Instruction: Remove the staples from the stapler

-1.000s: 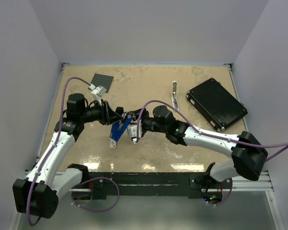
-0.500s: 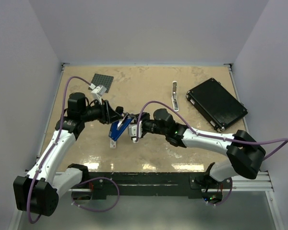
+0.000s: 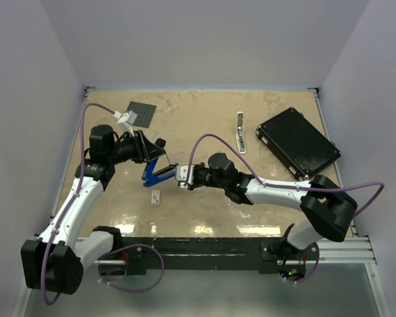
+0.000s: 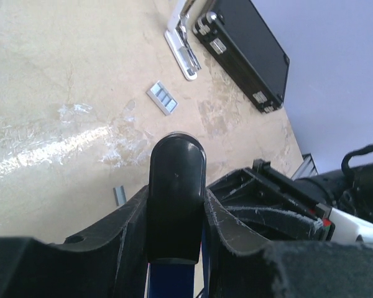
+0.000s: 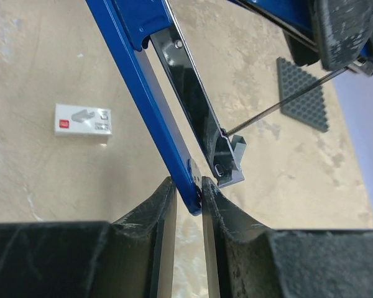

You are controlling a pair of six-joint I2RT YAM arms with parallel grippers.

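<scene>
Slim blue and black stapler (image 3: pixel 157 170) is held off the tan worktop (image 3: pixel 204 112), left of centre, strung between both arms and swung open. The left jaws are clamped on its rounded black end (image 4: pixel 177 180). The right jaws are pinched together on the very tip of the blue arm (image 5: pixel 143 81), with fingers (image 5: pixel 158 211) pressing either side. The dark metal inner rail (image 5: pixel 186 87) lies exposed beside the blue arm, with a grey pusher (image 5: pixel 231 160) and a thin spring rod showing at its end. Cannot tell whether anything sits in the rail: the channel reads dark and glossy. A tiny grey strip of staples (image 4: pixel 119 195), by the look of it, lies on the worktop near the stapler.

Judgement: the step in hand is spreading the stapler so the rail can empty.
- Use the left grip as anchor.
- Draw the blue arm away slowly along its hinge arc, without twisting. The right hold is only on the tip and could slip.
- Tip the rail's open end down over bare worktop so strips slide out rather than spring away.

Around: a small white box (image 5: pixel 82 120) with a red mark sits on the worktop just beside the stapler. A grey studded mat (image 3: pixel 140 112) lies beyond the left arm. A silver-white bar tool (image 3: pixel 240 132) and a flat black case (image 3: pixel 297 142) are well apart to the right.
</scene>
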